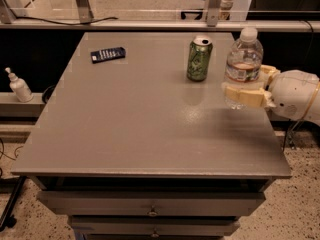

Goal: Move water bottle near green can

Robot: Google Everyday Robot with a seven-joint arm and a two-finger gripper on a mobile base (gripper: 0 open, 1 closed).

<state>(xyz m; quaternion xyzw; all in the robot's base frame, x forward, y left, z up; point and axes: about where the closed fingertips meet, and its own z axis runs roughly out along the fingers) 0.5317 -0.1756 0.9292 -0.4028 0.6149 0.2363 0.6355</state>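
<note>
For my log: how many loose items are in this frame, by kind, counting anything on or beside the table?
Bottles: 2 (water bottle, gripper jaws closed on it at the right edge of the table; pump bottle off to the table's left)
Cans: 1 (green can, standing left of the water bottle)
Dark gadget: 1 (far left of the tabletop)
Total: 4

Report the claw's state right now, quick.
The claw is closed on the water bottle, at the right edge of the table, beside the green can.
</note>
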